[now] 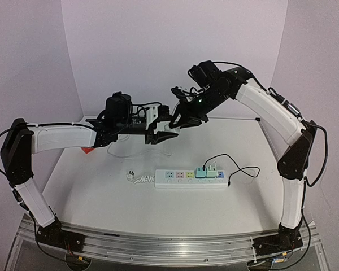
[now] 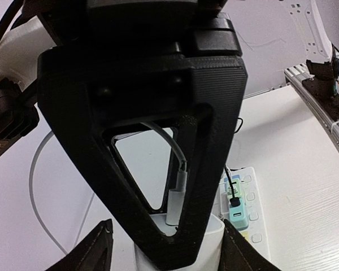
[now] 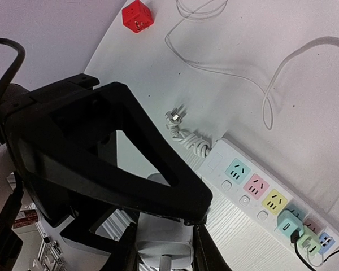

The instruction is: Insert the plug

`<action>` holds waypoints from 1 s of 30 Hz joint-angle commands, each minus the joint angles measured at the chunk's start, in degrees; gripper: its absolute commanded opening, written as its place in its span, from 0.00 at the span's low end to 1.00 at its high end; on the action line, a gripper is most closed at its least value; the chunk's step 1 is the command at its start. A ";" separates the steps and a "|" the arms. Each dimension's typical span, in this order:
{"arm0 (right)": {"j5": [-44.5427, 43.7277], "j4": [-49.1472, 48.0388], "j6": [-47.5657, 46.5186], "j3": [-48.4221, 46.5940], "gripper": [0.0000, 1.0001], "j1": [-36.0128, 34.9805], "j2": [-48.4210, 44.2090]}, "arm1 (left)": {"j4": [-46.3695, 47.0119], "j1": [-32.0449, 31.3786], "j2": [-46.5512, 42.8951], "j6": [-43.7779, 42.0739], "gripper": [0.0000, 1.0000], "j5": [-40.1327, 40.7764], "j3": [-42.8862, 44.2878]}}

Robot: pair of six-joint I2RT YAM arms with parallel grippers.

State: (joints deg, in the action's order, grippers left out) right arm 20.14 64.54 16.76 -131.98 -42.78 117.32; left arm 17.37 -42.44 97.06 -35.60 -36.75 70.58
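The plug (image 1: 168, 125) is a white adapter block held in mid-air above the table's far middle, where the two arms meet. My right gripper (image 3: 165, 254) is shut on the plug (image 3: 164, 235), its cable end facing the camera. My left gripper (image 2: 169, 251) stands open around the same plug (image 2: 211, 236): the left finger is clear of it and the right finger is at its side. A white cable connector (image 2: 178, 195) enters the plug's top. The right gripper's black finger frame hides much of the plug. The white power strip (image 1: 189, 178) lies below on the table, with its three left coloured sockets (image 3: 254, 185) free.
Two mint adapters (image 1: 204, 172) with a black cable (image 1: 237, 169) occupy the strip's right end. The strip's own coiled cord and plug (image 1: 137, 177) lie at its left end. A red cube (image 3: 138, 16) sits far left. A thin white cable (image 3: 226, 68) loops across the table.
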 commanded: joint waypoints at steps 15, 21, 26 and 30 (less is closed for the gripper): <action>-5.62 3.07 -7.16 2.43 0.00 -0.72 -4.43 | -8.10 1.20 -4.92 -9.69 0.99 -0.67 -5.53; -8.35 4.20 -14.40 5.62 0.00 -1.10 -4.97 | -13.00 2.08 -4.39 -7.45 0.98 -0.08 -5.06; -13.29 7.10 -31.08 9.14 0.00 -3.80 -4.09 | -27.64 2.33 -0.06 -10.33 0.94 -0.44 -3.96; -14.68 12.59 -42.44 6.78 0.00 -5.22 0.49 | -32.85 2.32 3.63 -9.89 0.95 1.41 -3.73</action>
State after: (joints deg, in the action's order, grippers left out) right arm 8.15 71.18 -9.91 -123.26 -46.04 115.30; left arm -5.32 -40.23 96.88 -44.76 -36.00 65.28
